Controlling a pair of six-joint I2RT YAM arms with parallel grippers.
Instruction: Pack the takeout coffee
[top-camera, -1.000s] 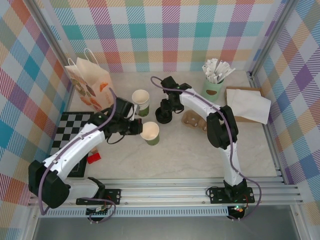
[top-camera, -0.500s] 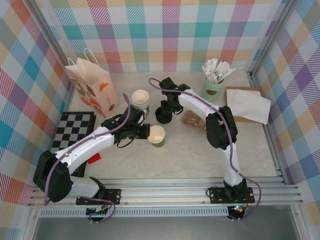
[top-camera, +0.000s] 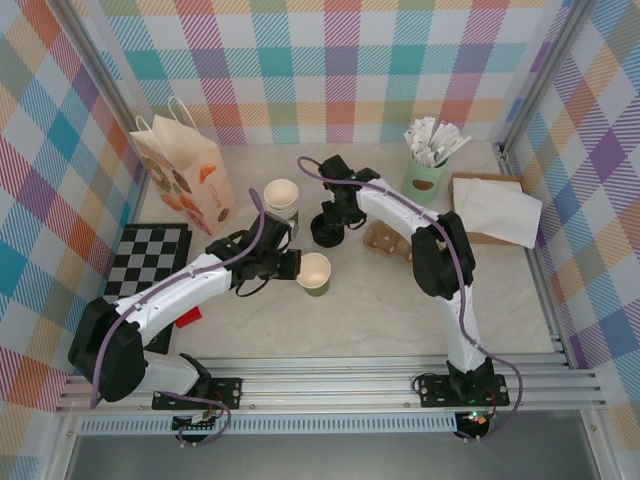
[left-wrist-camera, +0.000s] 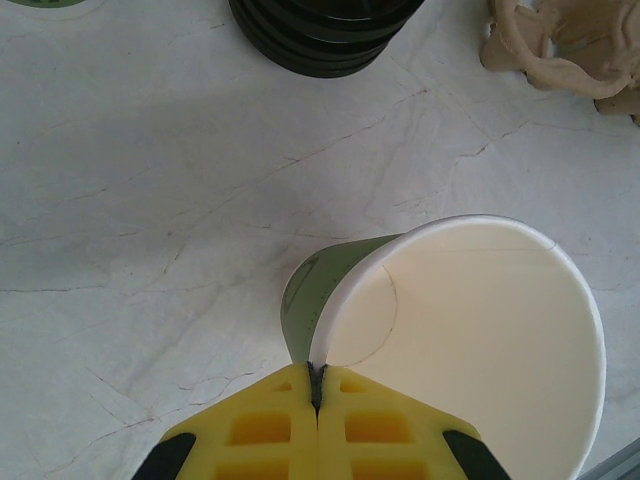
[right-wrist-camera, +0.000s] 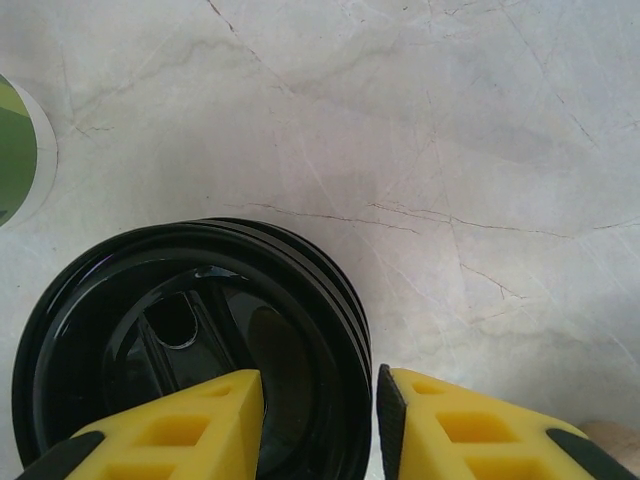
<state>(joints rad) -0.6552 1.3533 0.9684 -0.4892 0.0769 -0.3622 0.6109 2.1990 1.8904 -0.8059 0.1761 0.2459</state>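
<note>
- Near the middle of the desk (top-camera: 400, 300), the cup (top-camera: 314, 272) stands upright and lidless, its cream inside showing.
- Left tool (top-camera: 292, 263) has come in from the left; in its wrist view its yellow fingers (left-wrist-camera: 260, 430) are pressed together on the cup (left-wrist-camera: 480, 330) wall at the rim, clamping it.
- Just beyond the cup, slightly right, sits a stack of black lids (top-camera: 318, 238), not touching it.
- Right tool (top-camera: 331, 222) hangs over that stack; from its wrist, the tool (right-wrist-camera: 320, 375) has its fingers apart, one over the top lid's hollow, the other outside the right rim of the lids (right-wrist-camera: 180, 330).
- Right of the lids lies a cardboard carrier (top-camera: 385, 238).
- Left of the lids, farther back, stands a stack of lidless cups (top-camera: 281, 195).
- At the far left stands a paper bag (top-camera: 183, 170); at the far right, a mug (top-camera: 427, 172) of sachets.
</note>
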